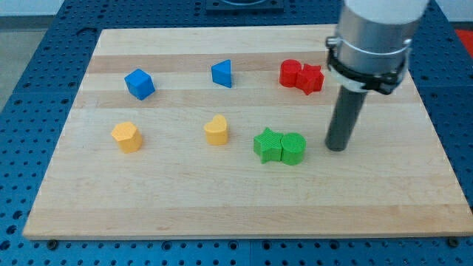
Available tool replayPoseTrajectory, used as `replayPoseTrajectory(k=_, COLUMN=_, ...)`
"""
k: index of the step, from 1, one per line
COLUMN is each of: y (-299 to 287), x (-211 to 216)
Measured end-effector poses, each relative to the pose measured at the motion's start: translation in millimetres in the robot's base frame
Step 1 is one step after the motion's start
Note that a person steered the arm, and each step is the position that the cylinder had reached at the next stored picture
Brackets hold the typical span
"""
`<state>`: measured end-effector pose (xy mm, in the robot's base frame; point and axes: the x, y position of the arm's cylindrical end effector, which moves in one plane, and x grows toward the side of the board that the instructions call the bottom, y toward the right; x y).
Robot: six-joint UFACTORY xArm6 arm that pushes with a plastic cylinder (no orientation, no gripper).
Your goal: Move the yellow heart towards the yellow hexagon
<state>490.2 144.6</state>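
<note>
The yellow heart (pixel 216 130) lies near the middle of the wooden board. The yellow hexagon (pixel 127 137) lies to its left, well apart from it. My tip (pixel 337 148) stands on the board at the view's right, just right of the green blocks and far to the right of the yellow heart. It touches no block.
A green star (pixel 267 144) and a green rounded block (pixel 293 148) touch each other between the heart and my tip. Two red blocks (pixel 301 76) sit together at the top right. A blue cube (pixel 139 83) and a blue triangle (pixel 222 73) lie along the top.
</note>
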Motion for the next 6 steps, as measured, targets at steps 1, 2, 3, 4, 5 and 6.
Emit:
replayPoseTrajectory(k=1, y=-7.2, x=17.9)
replayPoseTrajectory(k=2, y=-25.1, x=27.4)
replayPoseTrajectory(k=3, y=19.9, x=-15.9)
replayPoseTrajectory(k=4, y=18.9, x=-59.6)
replayPoseTrajectory(k=5, y=-35.4, x=-59.7)
replayPoseTrajectory(k=6, y=-89.3, x=-53.5)
